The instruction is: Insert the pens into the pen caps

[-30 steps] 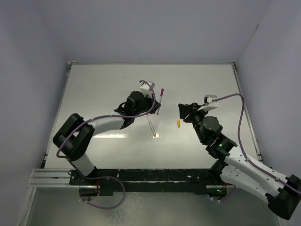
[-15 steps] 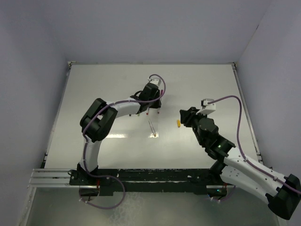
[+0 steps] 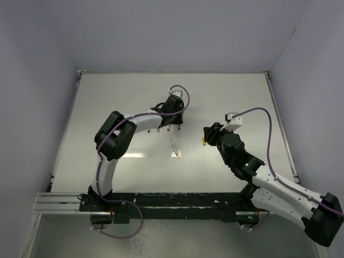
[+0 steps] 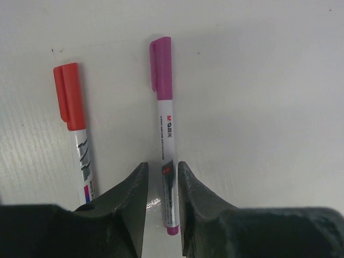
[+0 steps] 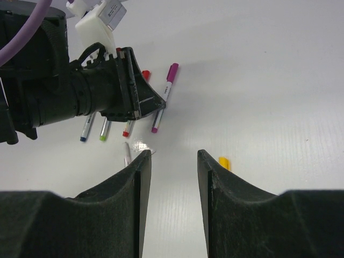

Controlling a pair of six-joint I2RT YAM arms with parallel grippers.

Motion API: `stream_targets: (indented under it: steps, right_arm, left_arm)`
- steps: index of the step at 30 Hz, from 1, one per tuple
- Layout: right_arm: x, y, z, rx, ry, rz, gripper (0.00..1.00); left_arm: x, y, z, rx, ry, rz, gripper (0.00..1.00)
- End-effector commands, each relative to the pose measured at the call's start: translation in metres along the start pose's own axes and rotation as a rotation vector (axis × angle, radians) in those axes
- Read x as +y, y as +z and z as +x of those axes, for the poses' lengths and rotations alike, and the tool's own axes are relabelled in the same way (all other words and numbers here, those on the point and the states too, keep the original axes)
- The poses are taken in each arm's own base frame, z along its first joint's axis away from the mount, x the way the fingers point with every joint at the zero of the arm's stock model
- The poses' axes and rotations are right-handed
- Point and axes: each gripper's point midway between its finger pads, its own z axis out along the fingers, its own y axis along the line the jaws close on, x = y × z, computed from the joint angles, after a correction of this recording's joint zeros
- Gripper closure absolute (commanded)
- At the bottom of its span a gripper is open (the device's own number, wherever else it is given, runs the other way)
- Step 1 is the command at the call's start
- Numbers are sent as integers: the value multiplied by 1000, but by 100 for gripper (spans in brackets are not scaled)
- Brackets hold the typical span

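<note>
In the left wrist view, the left gripper (image 4: 162, 167) blocks the bottom edge. One finger (image 4: 128, 201) hides the lower barrel of the red pen (image 4: 75, 121). In the right wrist view it covers the upper parts of the blue pen (image 5: 83, 136), green pen (image 5: 103, 135) and red pen; only their ends show. The fingers of the right gripper (image 5: 173, 161) hide part of the fifth pen (image 5: 127, 152) and of the yellow cap (image 5: 224, 162). From the top, the pens under the left gripper are too small to tell apart.
</note>
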Motion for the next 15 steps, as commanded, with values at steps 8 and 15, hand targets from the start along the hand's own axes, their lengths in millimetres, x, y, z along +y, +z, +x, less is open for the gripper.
stream_targets:
  steps: [8,15]
  right_arm:
    - [5,0,-4,-25,23,-26,58]
    - [5,-1,-4,-27,24,-29,58]
  left_arm:
    - [-15,-26,-43,-81,-11,37,64]
    - [-25,-71,-67,-160,20,60,64]
